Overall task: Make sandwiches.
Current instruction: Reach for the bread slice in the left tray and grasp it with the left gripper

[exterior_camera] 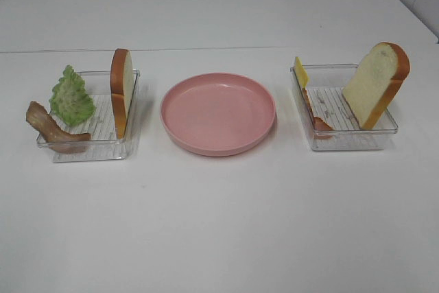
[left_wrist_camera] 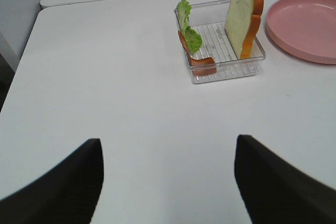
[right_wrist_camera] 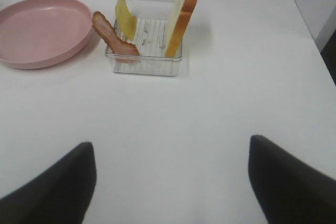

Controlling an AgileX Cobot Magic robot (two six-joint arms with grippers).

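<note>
We see a white desk [exterior_camera: 219, 238] and nothing assembled on it yet, so we judge the task to be at its very first step. The left pincer [left_wrist_camera: 168, 145] and right pincer [right_wrist_camera: 170, 148] both hang over bare desk well short of the plate [exterior_camera: 218, 113], jaws spread wide and holding nothing. The pink plate is bare. Left of the plate is the left tray [exterior_camera: 89, 150], and right of the plate is the right tray [exterior_camera: 346, 143], neither touching it. No sandwiches exist yet; their parts are split between the two trays. A left bread [exterior_camera: 121, 90] stands on edge against the tray wall nearest the plate, while a right bread [exterior_camera: 376, 84] leans at the wall farthest from the plate. The lettuce [exterior_camera: 71, 95] and a left bacon [exterior_camera: 51, 128] sit on the side of the left tray away from the plate. A right bacon [exterior_camera: 317, 118] and the cheese [exterior_camera: 300, 71] lean on the plate side of the right tray. Next, we think one pincer must reach into its tray, close across a bread's thin faces, and lay it flat on the plate as the base.
</note>
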